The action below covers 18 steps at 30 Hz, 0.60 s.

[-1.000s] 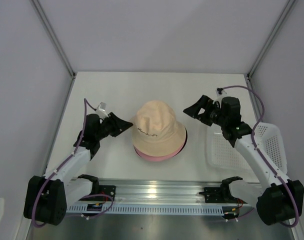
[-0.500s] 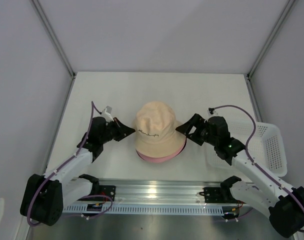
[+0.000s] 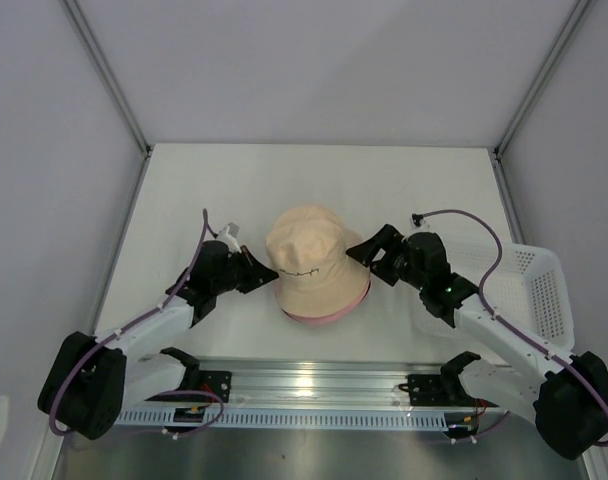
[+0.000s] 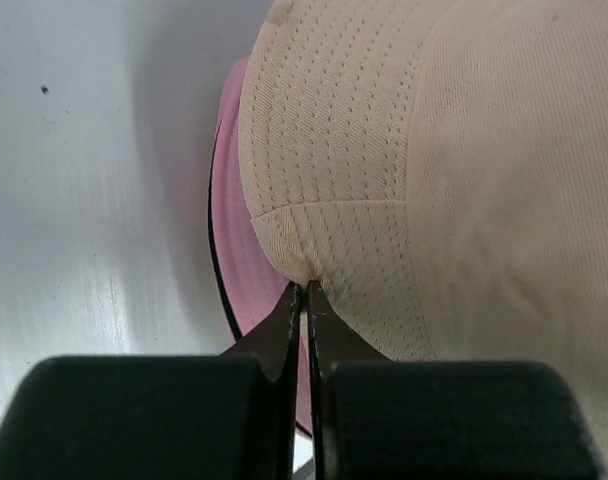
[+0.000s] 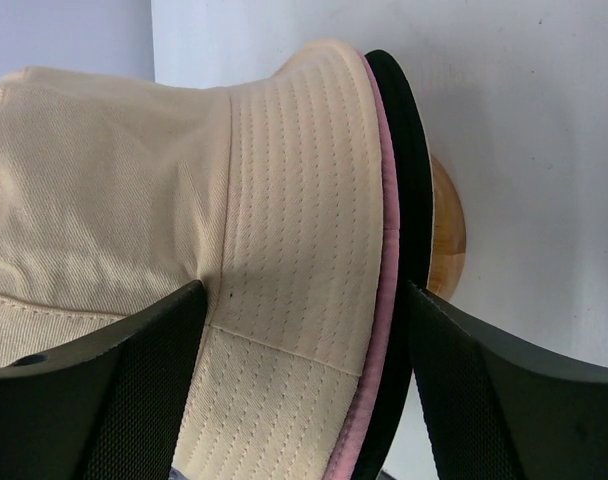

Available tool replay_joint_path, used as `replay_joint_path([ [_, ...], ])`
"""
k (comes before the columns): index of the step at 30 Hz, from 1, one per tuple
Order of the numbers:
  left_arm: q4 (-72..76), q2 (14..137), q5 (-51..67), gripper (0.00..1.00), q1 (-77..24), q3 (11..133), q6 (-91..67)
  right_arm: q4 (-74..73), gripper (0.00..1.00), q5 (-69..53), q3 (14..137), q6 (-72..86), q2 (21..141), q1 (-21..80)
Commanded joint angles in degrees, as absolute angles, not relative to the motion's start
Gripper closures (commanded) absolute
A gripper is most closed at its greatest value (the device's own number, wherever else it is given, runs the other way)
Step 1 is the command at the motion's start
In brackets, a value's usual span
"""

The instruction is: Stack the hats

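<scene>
Here's the stack, mid-table, between the two arms. The beige hat (image 3: 309, 262) sits on top, a soft bucket shape with a rounded crown in fine twill. Its brim is quilted with neat rows of stitching, and a small dark stitched mark (image 3: 302, 270) runs across the side facing the arms. Under it the pink hat (image 3: 322, 317) shows only as a thin crescent of brim. From the right wrist view there's a black hat (image 5: 409, 170) under that, just a dark rim hugging the pink one. All three are nested over a wooden stand (image 5: 447, 235), whose smooth, rounded, honey-coloured edge peeks out below the brims.

The left gripper (image 4: 304, 295) is at the stack's left side. Its jaws are pressed fully together, the tips nipping a puckered fold at the beige brim's edge. The right gripper (image 5: 304, 300) is at the opposite side, jaws spread wide and straddling the layered brims, beige on the inside and black on the outside. It has nothing clamped, and I can't tell whether either jaw actually touches the cloth.

Off to the right, a white perforated basket (image 3: 544, 290) sits at the edge of the pale, matte table (image 3: 284, 180).
</scene>
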<state>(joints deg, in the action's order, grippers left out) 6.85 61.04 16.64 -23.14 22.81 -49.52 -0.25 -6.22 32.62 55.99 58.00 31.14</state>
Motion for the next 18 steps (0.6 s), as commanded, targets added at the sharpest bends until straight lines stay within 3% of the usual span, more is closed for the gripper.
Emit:
replay_joint_path([
  [1,5.89,65.55,14.24,0.99,-25.40,22.94,-48.25,-2.73,0.20,-3.87,30.59,55.28,60.38,32.26],
  [9,6.06,72.16,13.62,0.99,-27.42,23.03,-47.90,-3.51,0.21,-2.46,30.15,55.20,60.56,32.70],
  [16,2.65,67.33,10.99,0.98,-27.51,24.34,-44.22,-4.65,0.21,-1.15,29.53,52.84,59.77,32.78],
  [18,-1.99,65.49,9.32,0.92,-27.51,25.22,-42.90,-7.20,0.17,-0.62,31.37,50.64,58.89,32.70],
])
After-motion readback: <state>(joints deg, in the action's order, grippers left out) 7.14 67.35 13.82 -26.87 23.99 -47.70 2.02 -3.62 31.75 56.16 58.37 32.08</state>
